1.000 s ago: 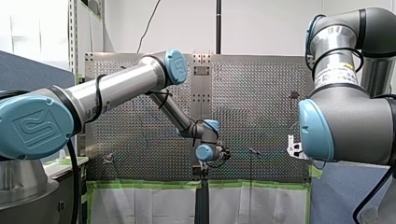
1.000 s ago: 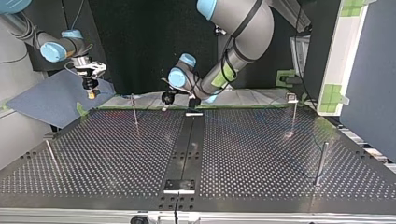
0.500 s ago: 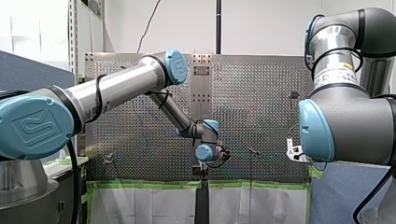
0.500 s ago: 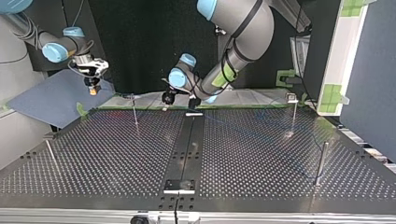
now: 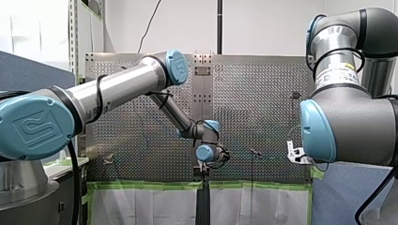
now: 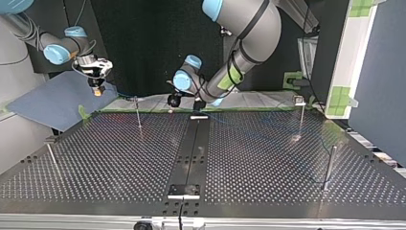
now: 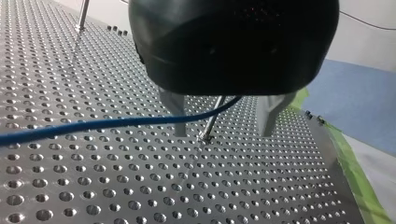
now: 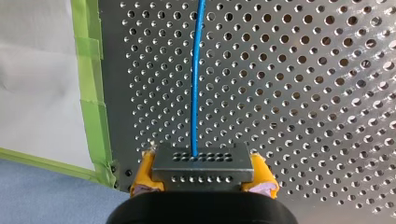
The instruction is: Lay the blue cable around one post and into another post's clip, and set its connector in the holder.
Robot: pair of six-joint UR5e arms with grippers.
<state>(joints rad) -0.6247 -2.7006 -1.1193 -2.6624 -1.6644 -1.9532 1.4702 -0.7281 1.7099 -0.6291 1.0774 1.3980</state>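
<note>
Right fingers [image 8: 145, 171] tight on connector [image 8: 203, 164]; left fingers [image 7: 175, 111] apart, perhaps astride blue cable [image 7: 93, 125].

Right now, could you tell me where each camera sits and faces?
Front view: behind and above the arms, looking over the perforated table; my left arm at left, my right arm at right.
Top view: across the table, facing both arms, sides crossed.
Left wrist view: on my left wrist, looking past its open metal fingers at the blue cable.
Right wrist view: on my right wrist; its yellow-padded fingers hold the connector.
Shared: both wrist views show the blue cable.
</note>
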